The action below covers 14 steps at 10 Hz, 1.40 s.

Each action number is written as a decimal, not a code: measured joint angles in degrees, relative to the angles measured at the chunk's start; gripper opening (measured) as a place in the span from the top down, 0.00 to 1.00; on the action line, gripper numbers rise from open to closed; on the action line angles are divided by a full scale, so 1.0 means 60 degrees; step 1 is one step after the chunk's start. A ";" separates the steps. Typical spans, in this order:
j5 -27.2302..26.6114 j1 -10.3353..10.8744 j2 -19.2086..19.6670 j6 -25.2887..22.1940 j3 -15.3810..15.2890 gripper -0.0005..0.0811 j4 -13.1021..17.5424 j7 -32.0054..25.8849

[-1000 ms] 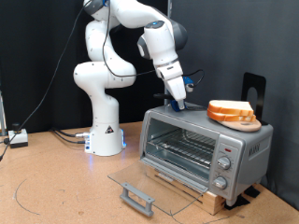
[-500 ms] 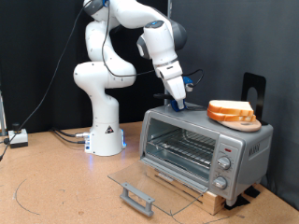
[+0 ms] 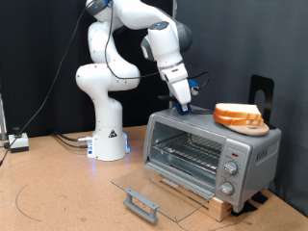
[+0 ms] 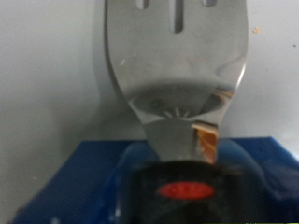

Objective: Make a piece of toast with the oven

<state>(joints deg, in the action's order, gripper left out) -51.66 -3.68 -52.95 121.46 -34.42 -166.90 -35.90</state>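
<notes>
Exterior view, oven door lying open, rack empty, toast sitting on top, gripper at the toast's nine o'clock clenching a spatula.

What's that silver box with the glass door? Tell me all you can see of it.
It is a toaster oven: a boxy silver metal case standing on a wooden board. Its glass door with a grey bar handle lies folded open and flat in front, showing a wire rack inside. Two knobs sit on the exterior view's right. Bread slices rest on its top, and the gripper is at its top too.
</notes>
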 joint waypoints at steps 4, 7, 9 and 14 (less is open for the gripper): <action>-0.0012 0.0007 -0.0105 -0.0569 0.0650 0.51 0.0142 -0.0316; 0.0154 0.0013 -0.0731 -0.1589 0.1756 0.51 0.0438 -0.0652; 0.0260 0.0004 -0.0937 -0.1842 0.1882 0.51 0.0509 -0.0621; 0.0475 -0.1270 -0.0742 -0.1373 0.2406 0.51 0.0612 -0.0531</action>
<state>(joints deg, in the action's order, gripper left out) -48.81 -11.30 -57.40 113.22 -19.99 -163.23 -39.08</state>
